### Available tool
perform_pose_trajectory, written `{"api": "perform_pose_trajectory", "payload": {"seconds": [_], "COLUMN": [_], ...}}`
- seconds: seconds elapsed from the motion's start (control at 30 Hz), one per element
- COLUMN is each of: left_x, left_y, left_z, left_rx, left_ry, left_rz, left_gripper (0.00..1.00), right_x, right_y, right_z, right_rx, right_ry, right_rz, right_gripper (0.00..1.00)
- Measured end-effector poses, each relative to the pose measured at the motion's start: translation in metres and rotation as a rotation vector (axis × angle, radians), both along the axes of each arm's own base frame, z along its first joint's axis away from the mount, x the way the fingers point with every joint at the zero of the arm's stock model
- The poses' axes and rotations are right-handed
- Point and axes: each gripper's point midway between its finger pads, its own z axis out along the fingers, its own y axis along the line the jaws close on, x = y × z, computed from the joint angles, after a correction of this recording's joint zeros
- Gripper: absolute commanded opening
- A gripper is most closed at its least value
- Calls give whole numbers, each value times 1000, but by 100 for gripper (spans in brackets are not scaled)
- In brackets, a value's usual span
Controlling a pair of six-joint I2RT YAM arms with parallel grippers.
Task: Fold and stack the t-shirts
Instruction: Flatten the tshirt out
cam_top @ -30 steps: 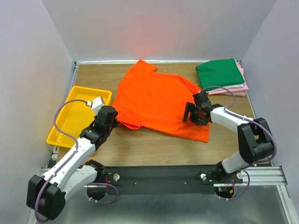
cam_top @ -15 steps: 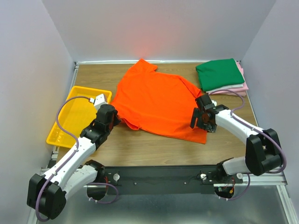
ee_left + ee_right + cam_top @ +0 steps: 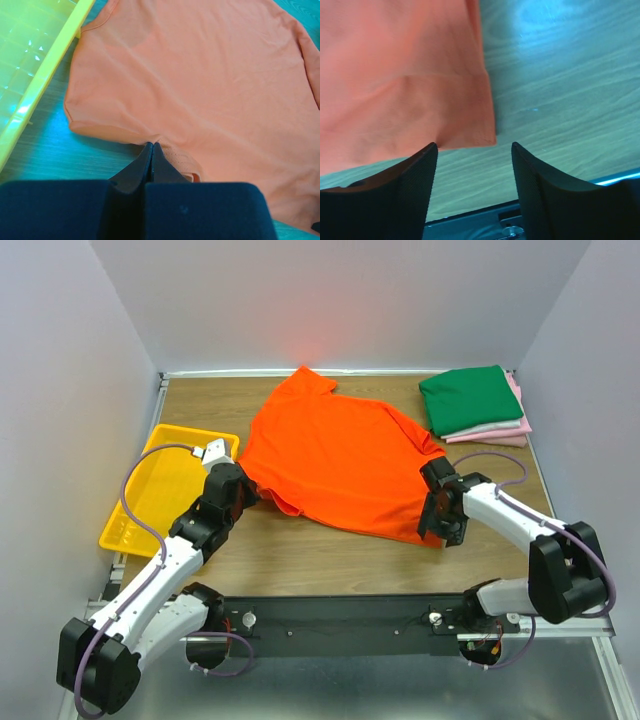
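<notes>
Pale walls close in a wooden bench (image 3: 330, 560), with both arms reaching out from its near edge. At the near left, the left fingers (image 3: 151, 150) are clenched tight on the near sleeve of the orange t-shirt (image 3: 335, 455), at its opening, and the cloth puckers where the tips meet. At the near right, the right fingers (image 3: 422, 165) stand released and apart, low over the bench at the shirt's near right corner. One finger overlaps the hem there, the other hangs over bare wood just past the corner, and nothing is grasped between them.

The orange t-shirt lies spread flat across the middle of the bench, its collar end pointing to the left and its hem to the right. To its left, a yellow tray (image 3: 190, 432) sits along the left wall, just beside the collar end. In the far right corner, well apart from the fingers, a folded green t-shirt (image 3: 472, 398) tops a small stack, with a folded pink t-shirt (image 3: 505, 438) showing beneath it.
</notes>
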Motion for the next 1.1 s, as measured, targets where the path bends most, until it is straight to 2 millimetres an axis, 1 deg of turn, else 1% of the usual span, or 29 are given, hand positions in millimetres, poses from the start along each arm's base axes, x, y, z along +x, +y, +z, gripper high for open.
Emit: {"api": "perform_pose_trajectory", "payload": {"seconds": [0.07, 0.13, 0.3, 0.43, 0.67, 0.77, 0.8, 0.9, 0.93, 0.97, 1.03, 1.1], "left_x": [0, 0, 0, 0, -1, -1, -1, -1, -1, -1, -1, -1], "left_y": [-1, -2, -4, -5, -5, -5, -5, -6, -6, -6, -6, -6], "left_z": [1, 1, 2, 2, 3, 3, 3, 3, 2, 3, 3, 4], "left_rx": [-1, -3, -7, -9, -10, -10, -10, -10, -9, -10, -10, -11], "left_ry": [-3, -5, -6, -6, -8, -8, -8, -8, -7, -8, -10, -11], "left_rz": [-6, -13, -24, -29, -30, -30, -31, -32, -32, -33, -33, -34], "left_gripper": [0, 0, 0, 0, 0, 0, 0, 0, 0, 0, 0, 0], "right_x": [-5, -7, -5, -3, 2, 3, 4, 5, 5, 6, 7, 7], "right_y": [-2, -2, -1, -1, -4, -5, -5, -5, -5, -5, -4, -3], "right_z": [-2, -2, -2, -7, -11, -12, -13, -15, -15, -15, -15, -15], "right_rx": [-4, -5, 1, -1, -15, -21, -23, -20, -19, -18, -15, -8], "right_ry": [12, 17, 5, -5, -34, -44, -47, -54, -57, -60, -63, -65], "right_rz": [-11, -28, -58, -74, -92, -100, -104, -111, -112, -113, -114, -114], "right_gripper": [64, 60, 56, 54, 45, 37, 31, 19, 10, 6, 0, 0]}}
